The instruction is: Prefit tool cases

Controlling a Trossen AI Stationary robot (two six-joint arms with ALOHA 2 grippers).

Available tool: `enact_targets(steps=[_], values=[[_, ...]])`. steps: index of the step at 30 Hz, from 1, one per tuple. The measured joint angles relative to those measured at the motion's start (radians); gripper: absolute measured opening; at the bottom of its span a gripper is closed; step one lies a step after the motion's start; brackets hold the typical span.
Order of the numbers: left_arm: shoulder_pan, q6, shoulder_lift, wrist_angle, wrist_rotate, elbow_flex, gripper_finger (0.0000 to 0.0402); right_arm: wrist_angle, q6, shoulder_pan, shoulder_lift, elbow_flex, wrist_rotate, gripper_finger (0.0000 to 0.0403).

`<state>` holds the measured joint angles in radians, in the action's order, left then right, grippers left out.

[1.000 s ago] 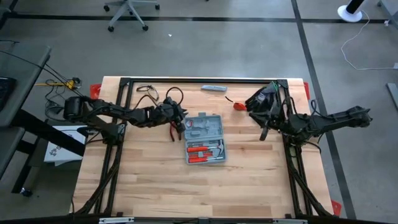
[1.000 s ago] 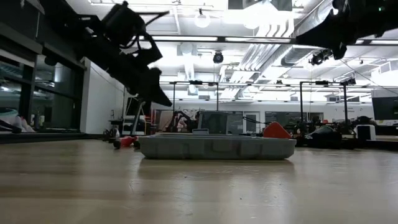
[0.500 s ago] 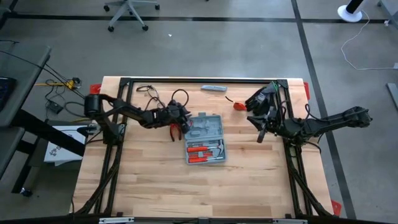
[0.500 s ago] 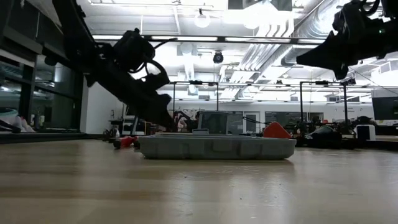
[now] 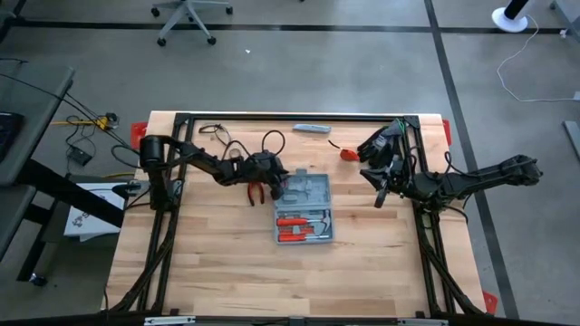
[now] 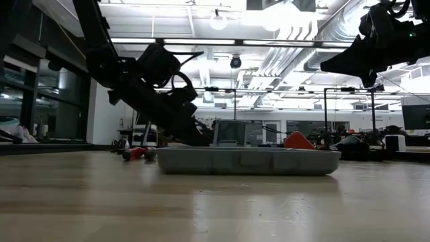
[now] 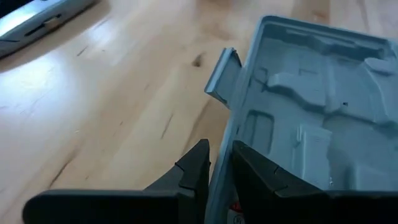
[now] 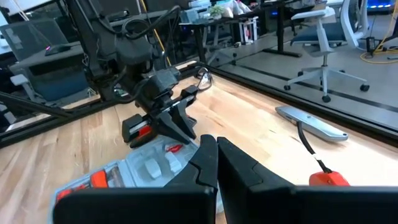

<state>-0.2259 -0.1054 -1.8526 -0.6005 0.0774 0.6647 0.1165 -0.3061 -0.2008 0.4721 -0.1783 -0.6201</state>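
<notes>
From my left wrist, the tool case [image 7: 311, 124] runs off the frame's edge — I see only part of its moulded lid. My left jaws straddle its rim (contact itself too close to judge). Low across the tabletop [image 6: 201, 208], the case's wall hides its tools.

Since a second ago the left gripper [image 5: 277, 185] is farther toward the table's middle, now at the left edge of the case [image 5: 304, 207], its fingers [image 7: 193, 171] pinching the rim of the open lid. The case sits a little to the right of and slightly lower than where it lay. The left arm's elbow is stretched out more. The right gripper [image 5: 379, 196] is lower and nearer the table than at first.
</notes>
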Motion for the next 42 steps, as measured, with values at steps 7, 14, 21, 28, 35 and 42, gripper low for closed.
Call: enact_targets(steps=[7,14,21,28,35,42], values=[[0.005,0.059,0.039,0.009,0.000,0.020,0.0060,-0.002,0.000,0.000,0.000,0.000,0.000,0.0000],[0.003,0.124,0.171,0.061,0.002,0.020,0.0060,-0.016,0.000,0.000,0.000,0.000,0.000,0.0000],[-0.096,0.153,0.345,0.344,-0.008,0.021,0.0060,-0.024,0.000,0.000,0.000,0.000,0.000,0.0000],[-0.369,0.110,0.391,0.671,-0.333,0.135,0.0068,-0.025,0.000,0.000,0.000,0.000,-0.001,0.0000],[-0.488,0.178,0.281,0.856,-0.480,0.289,0.0111,-0.024,-0.008,0.000,0.000,0.000,0.002,0.0000],[-0.521,0.299,0.062,1.116,-0.514,0.432,0.0159,-0.032,-0.008,0.000,0.000,0.000,0.006,0.0000]])
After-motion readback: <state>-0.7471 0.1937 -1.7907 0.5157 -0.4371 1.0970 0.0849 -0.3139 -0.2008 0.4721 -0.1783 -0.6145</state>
